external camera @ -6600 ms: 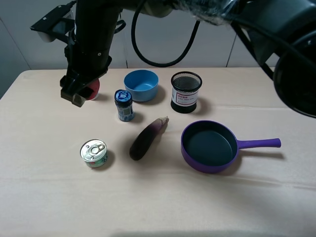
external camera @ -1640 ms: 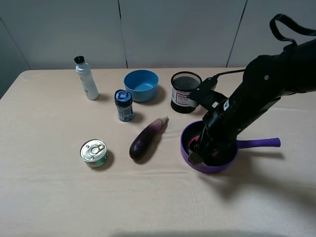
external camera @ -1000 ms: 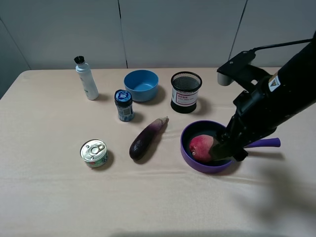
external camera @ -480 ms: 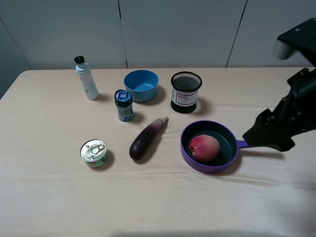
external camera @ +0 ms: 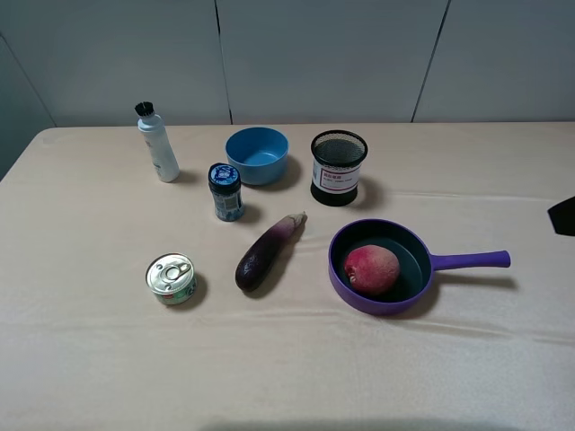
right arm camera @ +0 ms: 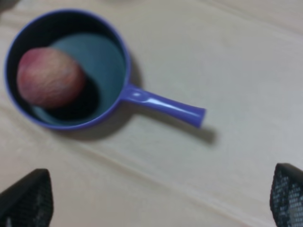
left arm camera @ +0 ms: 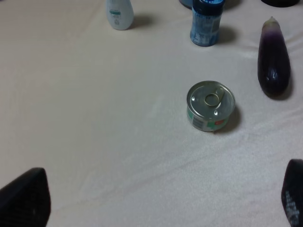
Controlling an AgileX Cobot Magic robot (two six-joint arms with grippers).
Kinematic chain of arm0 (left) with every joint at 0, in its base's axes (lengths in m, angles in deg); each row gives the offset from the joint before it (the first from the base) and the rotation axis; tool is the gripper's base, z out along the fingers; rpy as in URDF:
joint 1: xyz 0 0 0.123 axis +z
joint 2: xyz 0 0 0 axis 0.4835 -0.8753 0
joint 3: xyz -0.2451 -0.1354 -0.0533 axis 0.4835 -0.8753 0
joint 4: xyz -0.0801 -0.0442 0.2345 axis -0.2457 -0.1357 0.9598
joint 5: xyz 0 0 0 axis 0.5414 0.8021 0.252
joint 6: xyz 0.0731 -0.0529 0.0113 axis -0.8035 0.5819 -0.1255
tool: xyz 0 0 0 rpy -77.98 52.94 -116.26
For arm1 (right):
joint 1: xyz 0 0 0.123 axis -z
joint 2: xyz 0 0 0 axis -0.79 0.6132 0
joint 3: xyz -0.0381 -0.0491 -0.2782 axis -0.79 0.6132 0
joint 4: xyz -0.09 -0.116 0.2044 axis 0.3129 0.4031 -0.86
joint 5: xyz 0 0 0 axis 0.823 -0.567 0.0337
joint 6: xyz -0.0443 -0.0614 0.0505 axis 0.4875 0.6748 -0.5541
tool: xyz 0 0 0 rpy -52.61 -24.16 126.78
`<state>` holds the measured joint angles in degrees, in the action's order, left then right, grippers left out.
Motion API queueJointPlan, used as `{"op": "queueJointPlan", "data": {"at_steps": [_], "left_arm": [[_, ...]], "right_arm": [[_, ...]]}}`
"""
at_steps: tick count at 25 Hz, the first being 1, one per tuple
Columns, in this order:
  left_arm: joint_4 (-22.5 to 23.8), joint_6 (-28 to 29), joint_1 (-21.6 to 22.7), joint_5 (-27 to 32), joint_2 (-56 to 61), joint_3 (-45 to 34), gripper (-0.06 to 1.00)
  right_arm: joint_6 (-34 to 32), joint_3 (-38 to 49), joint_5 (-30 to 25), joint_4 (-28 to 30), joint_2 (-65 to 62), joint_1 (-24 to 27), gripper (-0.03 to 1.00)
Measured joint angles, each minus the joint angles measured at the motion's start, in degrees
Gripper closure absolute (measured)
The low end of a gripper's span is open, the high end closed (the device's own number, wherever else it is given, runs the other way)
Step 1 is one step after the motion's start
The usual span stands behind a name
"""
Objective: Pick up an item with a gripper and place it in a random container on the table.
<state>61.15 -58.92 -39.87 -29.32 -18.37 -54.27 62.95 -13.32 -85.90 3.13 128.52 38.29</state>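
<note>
The red-pink peach (external camera: 371,269) lies inside the purple frying pan (external camera: 469,261), toward its left side, on the beige table (external camera: 90,359). It shows in the right wrist view too, as the peach (right arm camera: 49,78) in the pan (right arm camera: 163,105). My right gripper (right arm camera: 156,201) is open and empty, well above and clear of the pan; in the exterior view only a black sliver (external camera: 564,215) of it shows at the right edge. My left gripper (left arm camera: 158,198) is open and empty above the table near the tin can; it is out of the exterior view.
A dark purple eggplant (external camera: 267,251) lies left of the pan. A silver tin can (external camera: 171,278) stands front left. A blue bowl (external camera: 257,154), a black mesh cup (external camera: 339,167), a blue-capped jar (external camera: 225,191) and a white bottle (external camera: 157,144) stand along the back.
My right gripper carried the peach to the pan, let it go there, then drew back to the right, almost out of the exterior view. The peach stays in the pan.
</note>
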Motion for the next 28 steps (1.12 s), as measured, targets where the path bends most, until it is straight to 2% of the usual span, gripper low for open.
{"op": "queueJointPlan", "data": {"at_steps": [9,16,28], "left_arm": [[0.00,0.00,0.00,0.00,0.00,0.00,-0.05],[0.00,0.00,0.00,0.00,0.00,0.00,-0.05],[0.00,0.00,0.00,0.00,0.00,0.00,-0.05]], "right_arm": [[-1.92,2.93,-1.73,0.21,-11.28,9.98,0.27],[-1.98,11.34,2.45,-1.18,-21.88,12.37,0.27],[-2.10,13.82,-0.83,-2.57,-31.44,15.35,0.27]]}}
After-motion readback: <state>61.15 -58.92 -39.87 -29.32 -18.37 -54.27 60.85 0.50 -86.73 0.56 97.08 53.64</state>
